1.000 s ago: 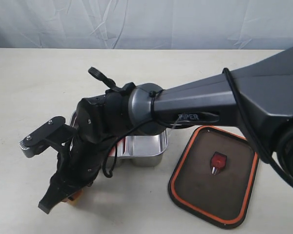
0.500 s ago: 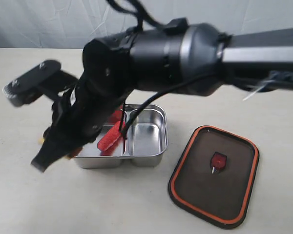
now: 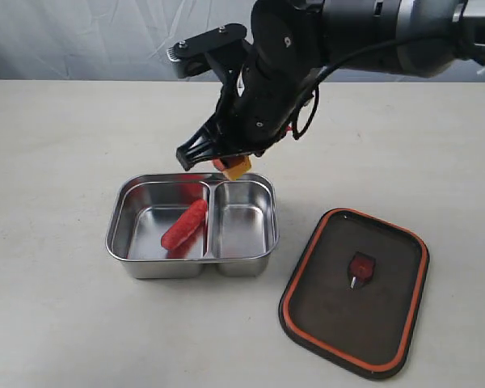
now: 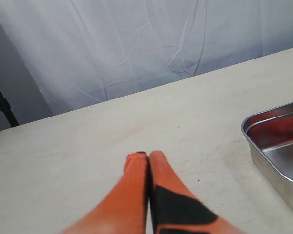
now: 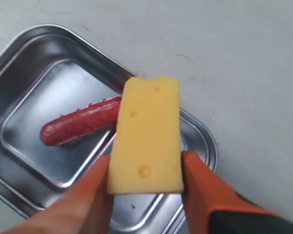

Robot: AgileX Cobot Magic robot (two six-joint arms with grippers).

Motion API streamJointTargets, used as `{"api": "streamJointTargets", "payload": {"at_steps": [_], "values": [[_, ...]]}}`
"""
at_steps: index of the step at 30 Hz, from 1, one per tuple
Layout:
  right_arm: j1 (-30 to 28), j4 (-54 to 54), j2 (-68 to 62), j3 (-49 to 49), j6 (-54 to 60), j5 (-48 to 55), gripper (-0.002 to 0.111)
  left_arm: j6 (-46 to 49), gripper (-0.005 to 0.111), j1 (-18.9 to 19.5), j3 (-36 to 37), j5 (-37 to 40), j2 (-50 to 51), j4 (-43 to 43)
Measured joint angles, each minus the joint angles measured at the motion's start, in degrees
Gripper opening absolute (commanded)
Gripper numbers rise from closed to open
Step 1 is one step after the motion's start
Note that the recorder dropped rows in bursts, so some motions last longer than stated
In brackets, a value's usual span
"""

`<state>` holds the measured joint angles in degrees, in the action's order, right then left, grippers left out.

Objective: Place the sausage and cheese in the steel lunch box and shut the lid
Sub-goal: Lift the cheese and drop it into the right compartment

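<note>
The steel lunch box stands open on the table, with the red sausage lying in its left compartment. My right gripper hangs just above the box's far rim, shut on the yellow cheese. In the right wrist view the cheese sits between the orange fingers, over the box and the sausage. The dark lid with its red valve tab lies flat to the right of the box. My left gripper is held shut and empty, well above the table, some way off from the box; it is out of the exterior view.
The beige table runs back to a white cloth backdrop. My right arm reaches in from the upper right, above the far side of the box.
My right arm has swung from the table left of the box up and over to its far rim, carrying the cheese. The sausage, the box and the lid have stayed put.
</note>
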<state>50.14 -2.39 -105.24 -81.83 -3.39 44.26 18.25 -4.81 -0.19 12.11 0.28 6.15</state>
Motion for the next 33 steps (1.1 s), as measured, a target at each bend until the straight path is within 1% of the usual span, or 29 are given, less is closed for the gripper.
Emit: {"api": "streamJointTargets", "payload": {"at_steps": [8,10,11,13,15,17,18,22,25,28,31,32,33], "values": [[-0.7,2.4,-4.3,0.0,-0.2,7.3,0.001,0.0,0.000,0.0,0.0,0.0,0.0,0.0],[-0.7,3.0,-5.8,0.0,-0.2,8.0,0.007,0.0,0.000,0.0,0.0,0.0,0.0,0.0],[-0.7,3.0,-6.3,0.0,-0.2,8.1,0.013,0.0,0.000,0.0,0.0,0.0,0.0,0.0],[-0.7,3.0,-7.0,0.0,-0.1,8.2,0.032,0.0,0.000,0.0,0.0,0.0,0.0,0.0],[-0.7,3.0,-7.1,0.0,-0.1,8.2,0.056,0.0,0.000,0.0,0.0,0.0,0.0,0.0],[-0.7,3.1,-7.1,0.0,-0.1,8.2,0.067,0.0,0.000,0.0,0.0,0.0,0.0,0.0],[-0.7,3.1,-7.1,0.0,-0.1,8.6,0.068,0.0,0.000,0.0,0.0,0.0,0.0,0.0],[-0.7,3.0,-7.1,0.0,-0.1,11.5,0.065,0.0,0.000,0.0,0.0,0.0,0.0,0.0],[-0.7,3.0,-5.9,0.0,-0.2,13.7,0.060,0.0,0.000,0.0,0.0,0.0,0.0,0.0],[-0.7,1.8,-3.0,0.0,-2.3,15.9,0.051,0.0,0.000,0.0,0.0,0.0,0.0,0.0],[-0.7,-2.9,1.5,0.0,-6.9,18.7,0.043,0.0,0.000,0.0,0.0,0.0,0.0,0.0],[-1.4,-7.2,4.9,1.3,-11.3,20.0,0.043,0.0,0.000,0.0,0.0,0.0,0.0,0.0],[-2.0,-9.0,6.9,2.6,-13.5,20.5,0.043,0.0,0.000,0.0,0.0,0.0,0.0,0.0]]}}
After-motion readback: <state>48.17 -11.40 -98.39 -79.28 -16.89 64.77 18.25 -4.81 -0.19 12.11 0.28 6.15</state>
